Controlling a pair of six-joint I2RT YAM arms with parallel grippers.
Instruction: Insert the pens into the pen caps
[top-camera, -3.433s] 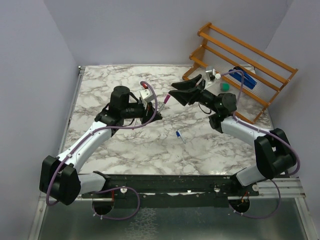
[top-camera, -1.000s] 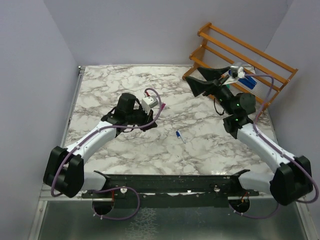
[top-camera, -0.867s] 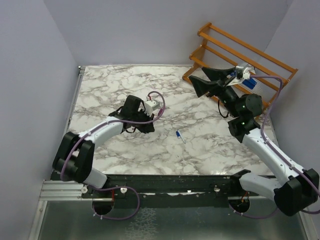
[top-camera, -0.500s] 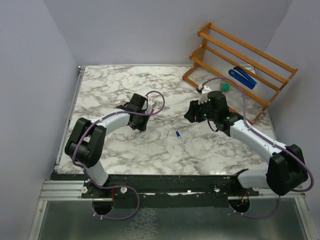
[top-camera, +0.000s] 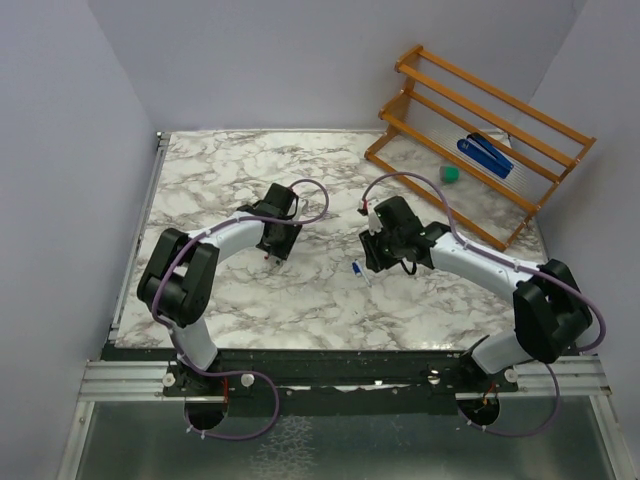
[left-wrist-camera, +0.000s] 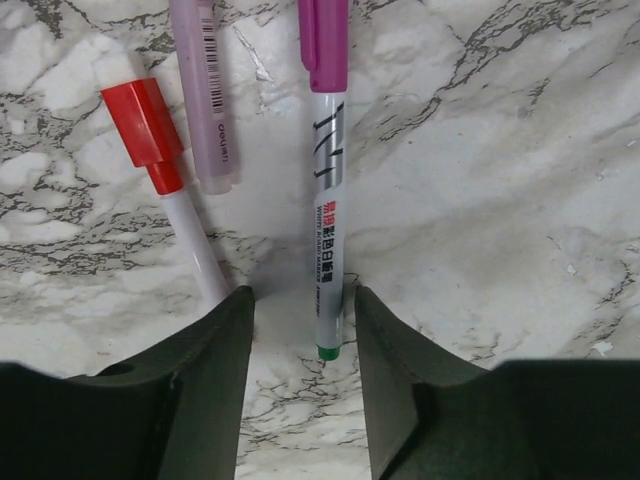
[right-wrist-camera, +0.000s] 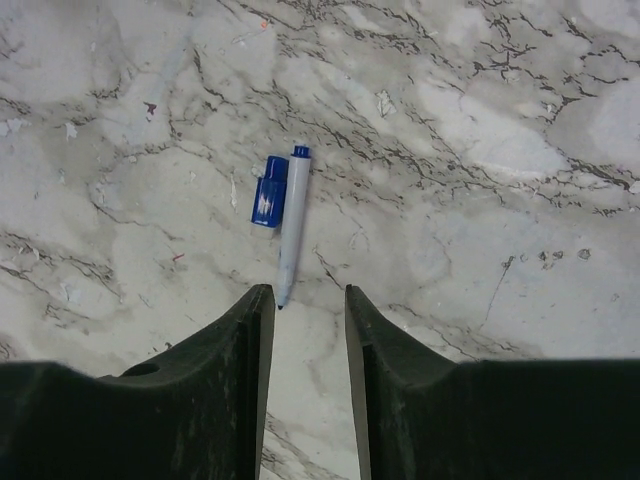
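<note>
In the left wrist view three pens lie side by side on the marble: a white pen (left-wrist-camera: 327, 240) wearing a purple cap (left-wrist-camera: 324, 40), a pale pink pen (left-wrist-camera: 205, 100) with a barcode, and a white pen (left-wrist-camera: 195, 250) with a red cap (left-wrist-camera: 148, 125). My left gripper (left-wrist-camera: 303, 330) is open, and the tail of the purple-capped pen lies loose between its jaws. In the right wrist view a thin grey pen (right-wrist-camera: 291, 225) lies next to a loose blue cap (right-wrist-camera: 269, 190). Just short of that pen's tip my right gripper (right-wrist-camera: 306, 300) is open and holds nothing. From above, this pen (top-camera: 358, 272) lies beside the right gripper (top-camera: 372, 262).
An orange wooden rack (top-camera: 480, 130) stands at the back right with a blue stapler-like object (top-camera: 483, 155) on it. A small green block (top-camera: 451, 174) sits behind the lowest rail of the rack. Grey walls close in the table on three sides.
My left gripper has opened and let the purple-capped pen lie on the marble. The right arm has swung down to the blue pen, its jaws narrowing.
</note>
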